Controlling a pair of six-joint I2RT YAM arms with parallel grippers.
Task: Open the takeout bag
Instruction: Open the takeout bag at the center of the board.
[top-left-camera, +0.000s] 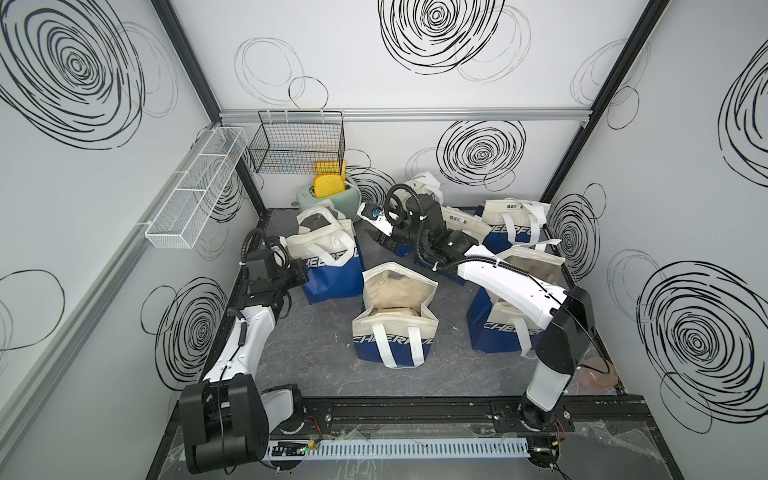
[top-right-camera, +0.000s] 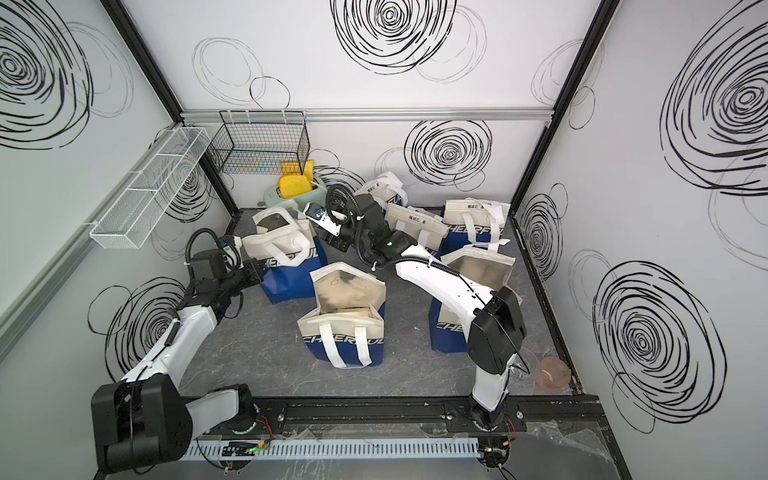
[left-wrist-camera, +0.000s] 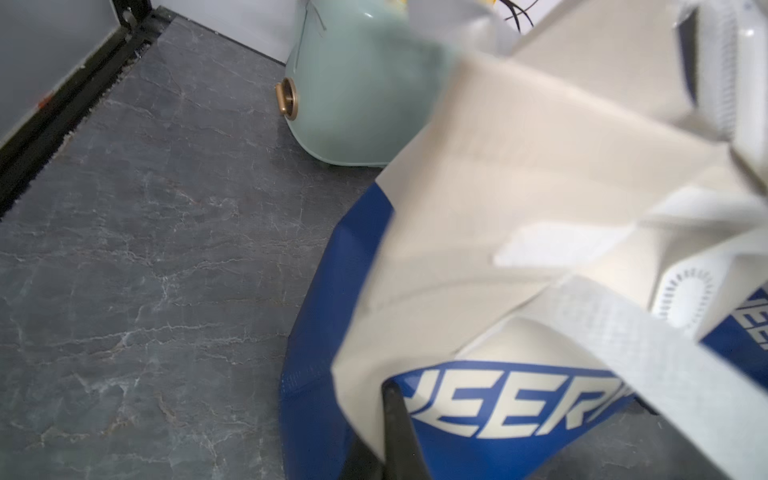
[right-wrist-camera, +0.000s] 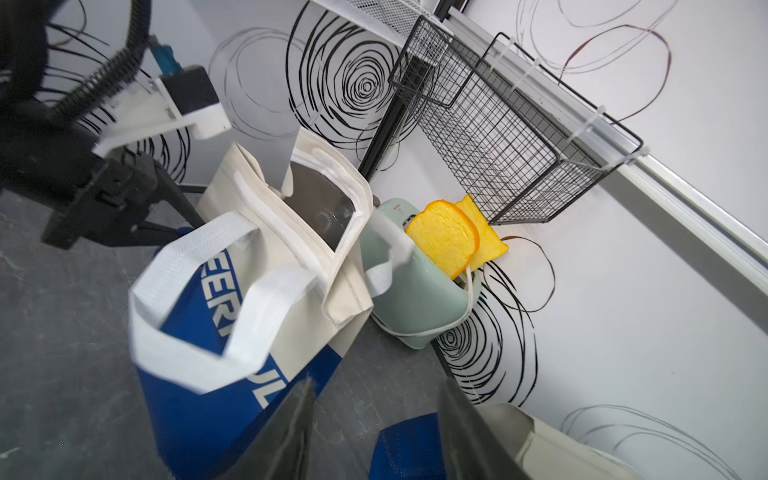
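The takeout bag (top-left-camera: 328, 266), cream above and blue below with white handles, stands at the back left of the grey floor, in both top views (top-right-camera: 286, 278). Its mouth gapes, and a dark silvery lining shows inside (right-wrist-camera: 320, 208). My left gripper (top-left-camera: 301, 270) presses against the bag's left side, shut on a fold of its cream fabric (left-wrist-camera: 361, 374). My right gripper (top-left-camera: 382, 239) hovers just right of the bag, open, with floor and the blue edge of another bag in view between its fingers (right-wrist-camera: 376, 382). A white handle (right-wrist-camera: 199, 307) hangs loose down the bag's front.
A mint toaster (top-left-camera: 332, 199) holding yellow toast slices sits right behind the bag. A black wire basket (top-left-camera: 297, 141) and a white mesh shelf (top-left-camera: 195, 187) hang on the walls. Other bags stand at centre (top-left-camera: 395, 320), right (top-left-camera: 498, 328) and back right (top-left-camera: 513, 224).
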